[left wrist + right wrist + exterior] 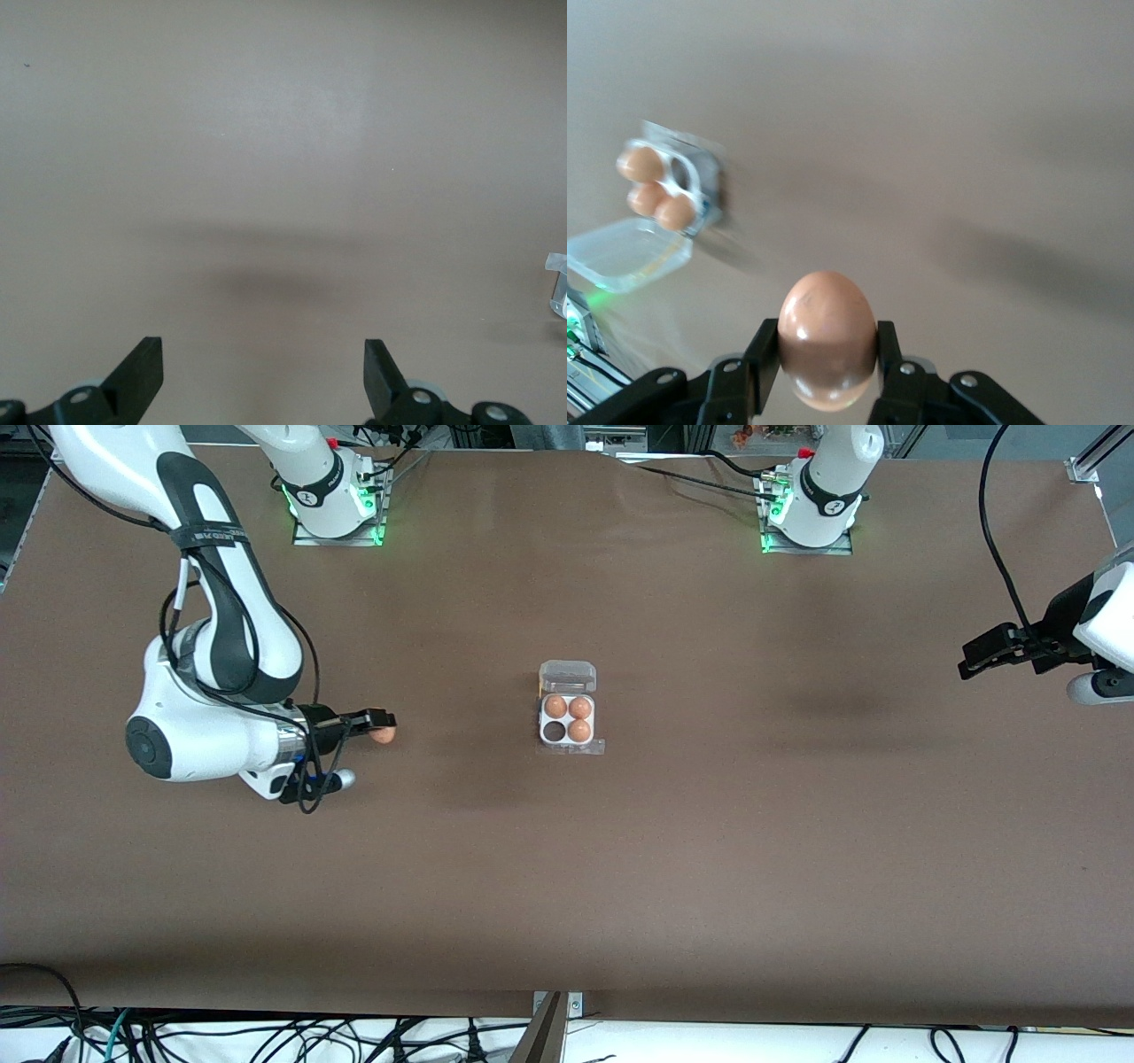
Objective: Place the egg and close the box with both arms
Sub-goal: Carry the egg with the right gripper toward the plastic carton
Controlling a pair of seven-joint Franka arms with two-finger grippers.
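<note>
The box (568,729) sits mid-table with its clear lid (568,677) open and lying flat toward the robots' bases. Three brown eggs fill three cells; the cell (555,732) nearer the front camera on the right arm's side is empty. The box also shows in the right wrist view (660,190). My right gripper (381,728) is shut on a brown egg (827,338), held above the table toward the right arm's end, apart from the box. My left gripper (979,657) is open and empty above the table at the left arm's end; it also shows in the left wrist view (263,367).
The brown table (709,850) is bare around the box. Cables run along its front edge, and a dark bracket (545,1027) stands there. A corner of the box shows at the edge of the left wrist view (557,283).
</note>
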